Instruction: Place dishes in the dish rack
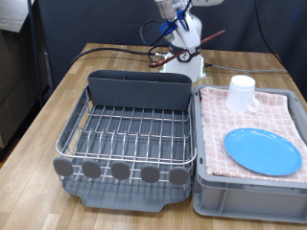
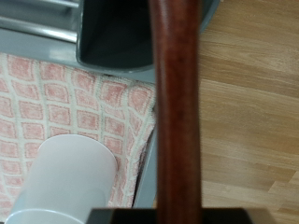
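We are seeing the pincer (image 1: 182,29) gripping the wooden spoon (image 2: 177,103) lengthwise off to the side of the mug (image 2: 65,182), beyond the dish rack's trough (image 1: 139,91).

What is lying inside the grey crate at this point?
The grey crate holds a pink checked cloth, with the light-blue plate and white mug on it. The crate floor beneath the cloth is covered.

My arm reaches in from the exterior view's top, raised high; my gripper (image 1: 177,13) points downward, fingers clamped on the wooden spoon (image 2: 177,103).
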Robot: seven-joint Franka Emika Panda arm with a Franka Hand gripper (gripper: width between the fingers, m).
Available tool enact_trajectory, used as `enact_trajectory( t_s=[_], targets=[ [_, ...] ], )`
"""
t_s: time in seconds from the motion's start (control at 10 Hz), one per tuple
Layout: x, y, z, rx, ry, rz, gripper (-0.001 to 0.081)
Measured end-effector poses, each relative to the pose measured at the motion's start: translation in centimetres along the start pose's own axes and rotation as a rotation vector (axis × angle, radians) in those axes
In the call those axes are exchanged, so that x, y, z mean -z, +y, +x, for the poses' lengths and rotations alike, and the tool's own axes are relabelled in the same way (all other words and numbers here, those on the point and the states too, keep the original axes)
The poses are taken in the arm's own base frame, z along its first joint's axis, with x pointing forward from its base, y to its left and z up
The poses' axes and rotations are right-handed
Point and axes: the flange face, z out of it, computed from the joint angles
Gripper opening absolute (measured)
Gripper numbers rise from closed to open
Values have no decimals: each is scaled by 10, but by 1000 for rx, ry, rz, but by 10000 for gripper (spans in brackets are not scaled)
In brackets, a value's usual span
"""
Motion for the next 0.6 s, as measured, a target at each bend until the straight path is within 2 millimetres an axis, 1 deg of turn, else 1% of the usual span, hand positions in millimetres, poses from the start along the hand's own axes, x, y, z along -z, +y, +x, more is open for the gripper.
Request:
enact_trajectory(
  t_s=[0.2, 0.6],
  targets=[
    [3, -6, 13, -19, -52, -8, 83],
    [5, -18, 46, -12, -172, -23, 83]
  ],
)
